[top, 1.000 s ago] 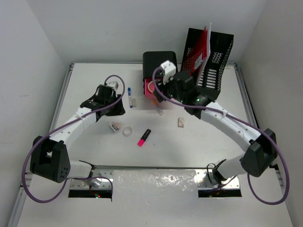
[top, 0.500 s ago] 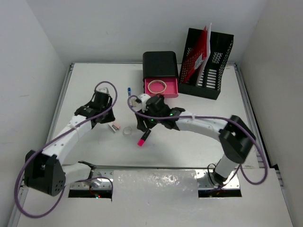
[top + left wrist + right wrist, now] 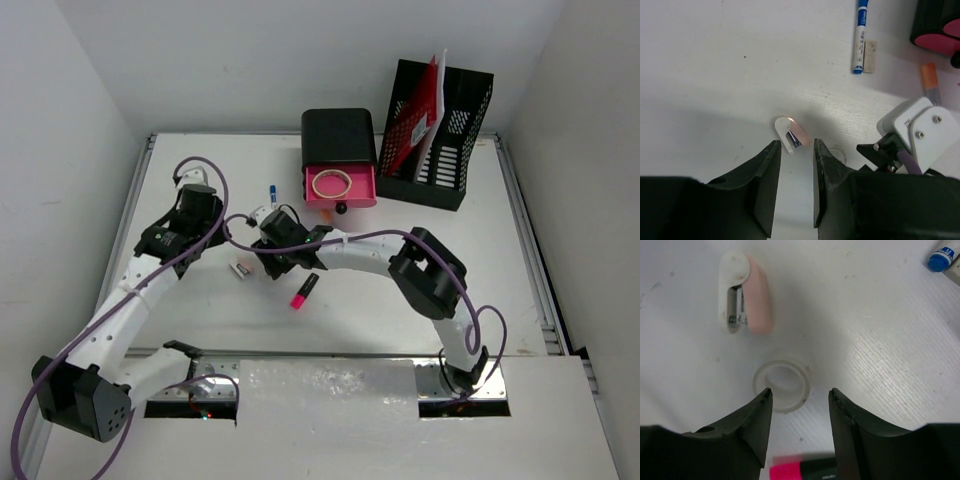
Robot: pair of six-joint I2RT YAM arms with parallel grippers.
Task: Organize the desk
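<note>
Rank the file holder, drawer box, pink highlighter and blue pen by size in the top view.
1. file holder
2. drawer box
3. pink highlighter and blue pen: these look alike, and the pen is partly hidden, so unranked.

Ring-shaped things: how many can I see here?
2. A white ring on the desk under the right gripper; a tan ring in the open pink drawer. The arms may hide others.
</note>
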